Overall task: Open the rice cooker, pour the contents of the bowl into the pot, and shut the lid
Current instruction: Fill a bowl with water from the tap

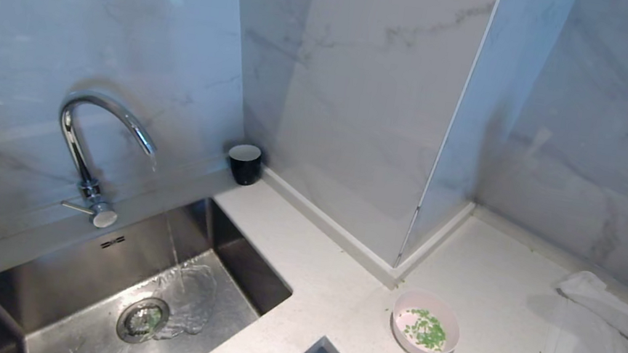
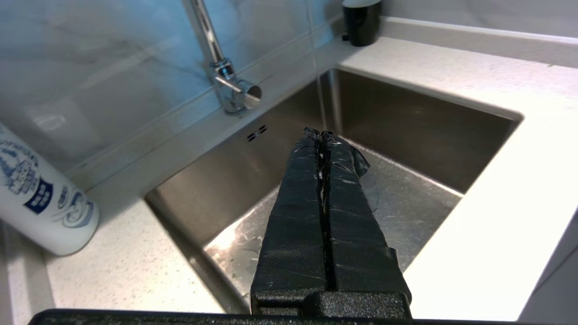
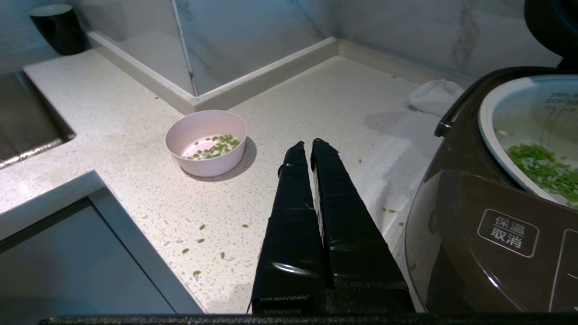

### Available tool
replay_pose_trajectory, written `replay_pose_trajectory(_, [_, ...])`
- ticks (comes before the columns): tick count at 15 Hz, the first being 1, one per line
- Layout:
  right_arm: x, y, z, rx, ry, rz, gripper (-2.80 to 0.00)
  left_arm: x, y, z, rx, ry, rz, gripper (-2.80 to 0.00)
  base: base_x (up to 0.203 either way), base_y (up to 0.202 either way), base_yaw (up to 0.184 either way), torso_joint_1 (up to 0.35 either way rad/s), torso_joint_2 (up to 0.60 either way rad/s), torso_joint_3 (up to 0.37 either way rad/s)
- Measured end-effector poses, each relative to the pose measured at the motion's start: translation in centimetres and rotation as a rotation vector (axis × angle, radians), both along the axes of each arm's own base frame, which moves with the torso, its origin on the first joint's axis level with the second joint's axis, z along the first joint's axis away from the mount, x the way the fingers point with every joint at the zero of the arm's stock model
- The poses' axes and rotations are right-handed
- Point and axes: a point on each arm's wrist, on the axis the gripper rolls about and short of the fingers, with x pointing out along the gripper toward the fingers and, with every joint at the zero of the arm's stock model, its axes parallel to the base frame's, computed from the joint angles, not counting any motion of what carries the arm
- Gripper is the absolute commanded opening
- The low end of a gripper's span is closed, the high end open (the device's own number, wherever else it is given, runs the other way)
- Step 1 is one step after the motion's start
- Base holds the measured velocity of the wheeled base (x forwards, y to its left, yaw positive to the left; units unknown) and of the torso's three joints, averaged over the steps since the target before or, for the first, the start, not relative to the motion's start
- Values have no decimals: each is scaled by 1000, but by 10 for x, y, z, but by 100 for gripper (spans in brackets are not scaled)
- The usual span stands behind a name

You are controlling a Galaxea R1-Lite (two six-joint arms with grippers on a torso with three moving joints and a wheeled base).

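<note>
Pink and small, the bowl (image 3: 206,142) is set upright on the counter (image 3: 316,104), well apart from the cooker (image 3: 478,216) and near the wall's outer corner. A scatter of green bits (image 3: 212,148) is seen in the bowl, while many more already lie in the pot (image 3: 528,122), whose rim is exposed; the lid (image 3: 548,20) is raised above it. Loose bits are strewn on the counter between bowl and cooker.

Several risks can be judged from this. The bowl is light and round-walled, so it could be pushed away rather than gripped if it is approached off-centre. If it is tipped before it is over the pot, more bits would be spilled onto the counter. The cloth (image 1: 594,343) under and beside the cooker could be snagged by a low approach. Water is running from the tap (image 1: 103,126) into the sink (image 2: 406,131), which lies far from the cooker.

The right gripper (image 3: 307,146) is held well above the counter, short of the bowl and cooker, clenched on nothing. The left gripper (image 2: 321,134) hangs over the sink, likewise clenched and empty.
</note>
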Motion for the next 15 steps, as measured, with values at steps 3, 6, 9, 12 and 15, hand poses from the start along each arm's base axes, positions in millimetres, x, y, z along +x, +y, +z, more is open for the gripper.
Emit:
replay_pose_trajectory(3, [0,0,0,0,0,0,-280,0,0,0,0,0,-1,-280,-100,0,12,5,4,-1])
replay_pose_trajectory(6, [0,0,0,0,-1,0,-280,0,0,0,-1,0,0,-280,-186,0,2,6,10,-1])
replay_pose_trajectory(9, [0,0,0,0,-1,0,-280,0,0,0,-2,3,0,-280,-70,0,-1,-2,2,1])
replay_pose_trajectory(12, [0,0,0,0,0,0,-280,0,0,0,-2,3,1,-280,0,0,0,0,0,0])
replay_pose_trajectory(15, [0,0,0,-1,0,0,-280,0,0,0,-2,3,0,-280,0,0,0,0,0,0])
